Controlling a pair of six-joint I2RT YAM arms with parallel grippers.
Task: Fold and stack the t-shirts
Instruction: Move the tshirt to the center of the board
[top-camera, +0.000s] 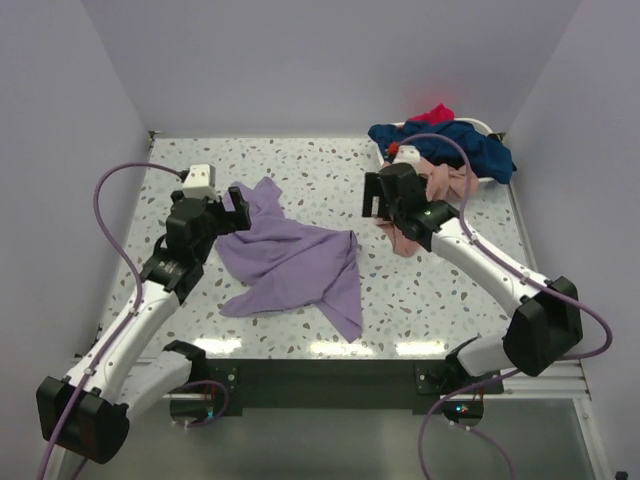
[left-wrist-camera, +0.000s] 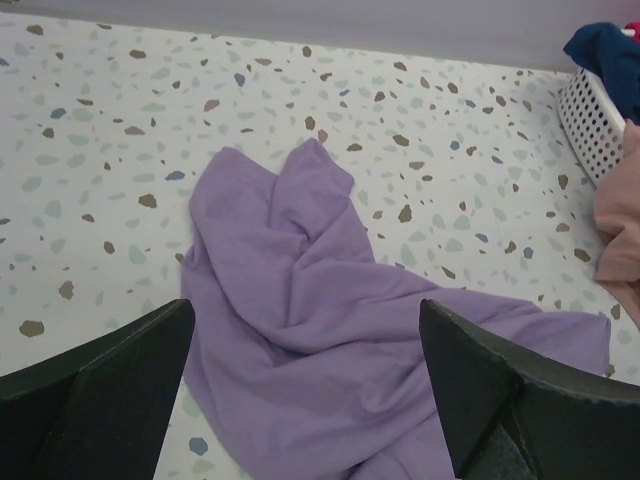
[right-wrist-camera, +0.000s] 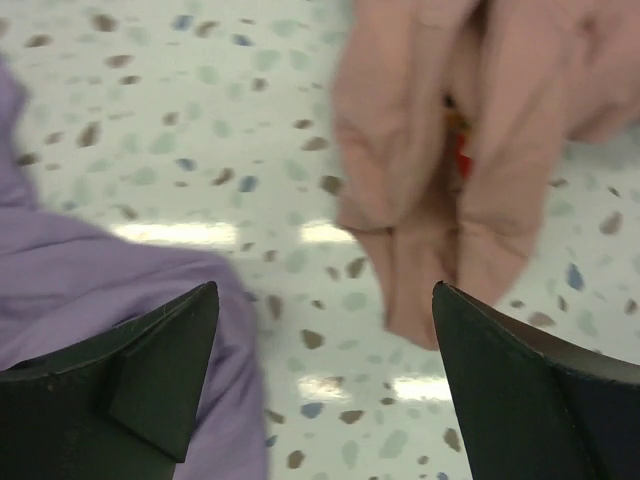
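Top: lavender shirt (top-camera: 295, 265) crumpled at centre of bench (top-camera: 450, 300), peach shirt (top-camera: 405, 240) at 2 o'clock. Left wrist: my left fingers (left-wrist-camera: 100, 390) spread, empty, over bunched folds; pinching two layers could twist the spread. Right wrist: right fingers (right-wrist-camera: 530, 390) spread, empty; may snag peach instead.

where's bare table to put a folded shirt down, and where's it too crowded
Bare terrazzo table runs along the far edge between the lavender shirt and the basket. Another free patch lies near-right, between that shirt and the right arm. Crowded: the far right corner, where the navy shirt, red shirt and peach shirt spill from the basket.
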